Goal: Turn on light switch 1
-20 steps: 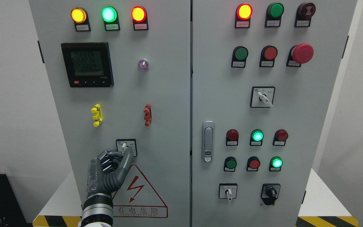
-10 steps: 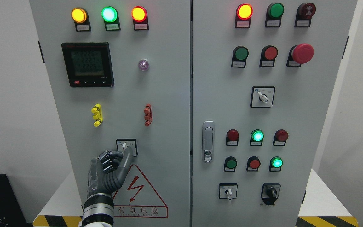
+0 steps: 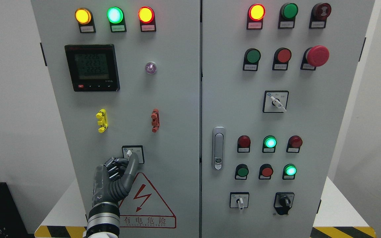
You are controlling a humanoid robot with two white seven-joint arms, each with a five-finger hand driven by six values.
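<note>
The task switch is a small rotary selector (image 3: 132, 154) with a white lever (image 3: 129, 153) on a black-framed plate, low on the left cabinet door (image 3: 177, 109). My left hand (image 3: 126, 161) comes up from the bottom left. Its fingers (image 3: 113, 165) are curled just below and left of the plate. The thumb (image 3: 133, 161) sticks up and its tip touches the lower right of the lever's hub. The lever leans up and a little left. The right hand does not show.
A red shock-warning triangle (image 3: 146, 198) sits under the switch. Yellow (image 3: 101, 120) and red (image 3: 155, 120) clips stand above it, then a meter (image 3: 92, 67) and lit lamps. The right door (image 3: 309, 109) carries buttons, selectors and a latch handle (image 3: 218, 148).
The thumb has crept slightly left and up against the switch, and the white lever has tipped a little further left. The meter digits have changed.
</note>
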